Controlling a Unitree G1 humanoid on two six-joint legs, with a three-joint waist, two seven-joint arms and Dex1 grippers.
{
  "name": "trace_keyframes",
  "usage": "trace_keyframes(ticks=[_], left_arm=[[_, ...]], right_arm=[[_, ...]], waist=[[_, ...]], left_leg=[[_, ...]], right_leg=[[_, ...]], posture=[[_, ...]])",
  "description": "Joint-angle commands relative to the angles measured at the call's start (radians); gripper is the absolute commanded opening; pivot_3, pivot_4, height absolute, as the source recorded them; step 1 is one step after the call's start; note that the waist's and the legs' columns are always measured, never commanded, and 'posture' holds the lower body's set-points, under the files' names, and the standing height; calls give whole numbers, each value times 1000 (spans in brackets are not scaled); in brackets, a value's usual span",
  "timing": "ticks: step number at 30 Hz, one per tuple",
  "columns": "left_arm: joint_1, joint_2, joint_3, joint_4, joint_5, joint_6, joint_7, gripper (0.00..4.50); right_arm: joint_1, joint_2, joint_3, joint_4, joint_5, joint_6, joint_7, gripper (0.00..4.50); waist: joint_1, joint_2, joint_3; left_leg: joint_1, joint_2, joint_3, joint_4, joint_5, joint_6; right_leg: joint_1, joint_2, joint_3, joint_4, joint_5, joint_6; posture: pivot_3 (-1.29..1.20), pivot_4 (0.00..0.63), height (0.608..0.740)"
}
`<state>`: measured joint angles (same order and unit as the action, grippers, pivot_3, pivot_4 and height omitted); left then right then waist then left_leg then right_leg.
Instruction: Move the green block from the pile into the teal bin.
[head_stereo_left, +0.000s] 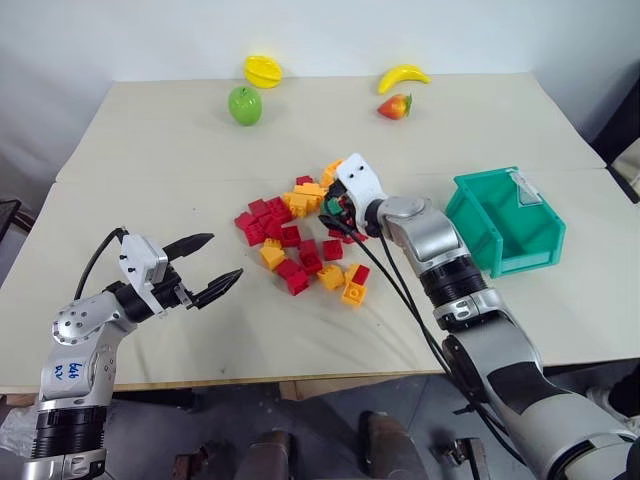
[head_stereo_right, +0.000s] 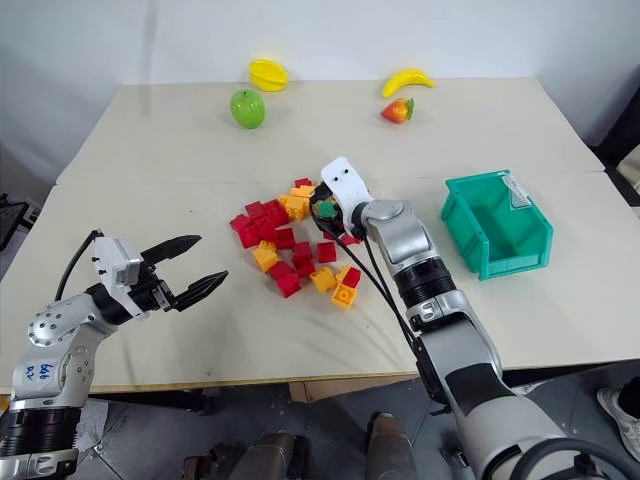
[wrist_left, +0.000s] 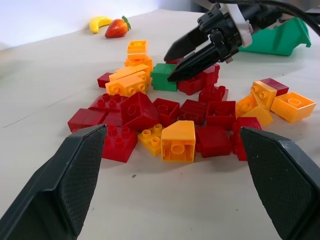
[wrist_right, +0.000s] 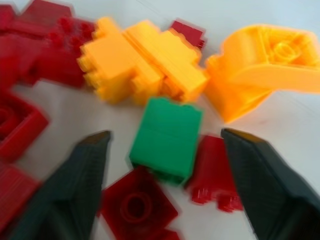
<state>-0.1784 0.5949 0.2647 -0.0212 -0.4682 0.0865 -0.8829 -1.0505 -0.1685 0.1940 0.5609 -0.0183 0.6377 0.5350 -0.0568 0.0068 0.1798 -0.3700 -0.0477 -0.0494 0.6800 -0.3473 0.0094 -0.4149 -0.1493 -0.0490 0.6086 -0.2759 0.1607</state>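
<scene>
green block (wrist_right: 167, 137): small, plain green, smooth sides, lying in the pile (wrist_left: 185, 117) at far edge, beside orange bricks (wrist_right: 142, 62) | right gripper (wrist_right: 165, 172): spread, straddling block, not pinching | left gripper (head_stereo_left: 205, 268): spread, near left | teal bin (head_stereo_left: 505, 222): right

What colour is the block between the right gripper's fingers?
Green block; clearest in the right wrist view.

teal bin (wrist_left: 282, 37) wholly in view

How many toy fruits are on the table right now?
4, all along the far edge: the green apple, the yellow fruit just behind it, the banana farther right, and the strawberry just in front of the banana.
</scene>
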Motion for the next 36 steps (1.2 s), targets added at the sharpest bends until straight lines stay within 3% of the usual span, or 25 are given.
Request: trace_keyframes(ticks=[1,13,16,19,21,24,28,33,36], left_arm=[[-8,-6,9,-3,-12,-10,0,4500],[-8,-13,13,-8,-14,-13,5,4500],[-3,-13,15,-13,-16,-14,6,4500],[-6,-12,11,-12,-18,-15,-2,4500],[-17,-14,6,-10,-22,-12,-7,4500],[-33,-19,-5,-13,-27,-6,-14,4500],[-64,-39,-33,-11,-28,-2,-26,4500],[-117,-62,-79,-12,-35,7,-55,4500],[-176,-90,-118,4,-31,8,-72,4500]], right_arm=[[2,14,20,45,-6,25,19,2953],[-172,39,-12,365,-11,-95,27,2953],[-164,41,-3,364,-17,-105,42,2347],[-159,38,-17,347,-10,-121,35,1443],[-163,33,-54,327,20,-145,34,1454],[-140,6,-86,262,48,-216,79,1454],[-25,-103,-137,25,110,-248,194,1454],[136,-222,-263,-293,204,-221,195,1454],[257,-314,-405,-455,256,-202,146,1454]], waist=[[0,0,0],[2,0,0],[-2,0,0],[-3,0,0],[-3,0,0],[1,0,0],[10,0,0],[23,0,0],[33,0,0]], left_leg=[[0,0,0,0,0,0],[0,0,-1,1,0,0],[0,0,0,1,0,0],[0,0,0,0,0,0],[0,0,0,0,0,0],[-1,0,0,1,0,0],[-2,-1,-1,1,0,0],[-2,-2,0,0,0,0],[-2,-4,2,1,0,0]], right_leg=[[0,0,0,0,0,0],[1,-1,0,1,0,0],[0,0,0,1,0,0],[0,0,0,1,0,0],[0,0,0,1,0,0],[-1,0,0,1,0,0],[0,-1,-1,0,0,0],[-1,0,-1,-2,0,0],[0,0,0,-2,0,0]], posture=[[0,150,740],[0,150,740],[0,150,740],[0,150,740],[0,150,740],[0,150,740],[0,150,740],[0,150,740],[0,150,740]])
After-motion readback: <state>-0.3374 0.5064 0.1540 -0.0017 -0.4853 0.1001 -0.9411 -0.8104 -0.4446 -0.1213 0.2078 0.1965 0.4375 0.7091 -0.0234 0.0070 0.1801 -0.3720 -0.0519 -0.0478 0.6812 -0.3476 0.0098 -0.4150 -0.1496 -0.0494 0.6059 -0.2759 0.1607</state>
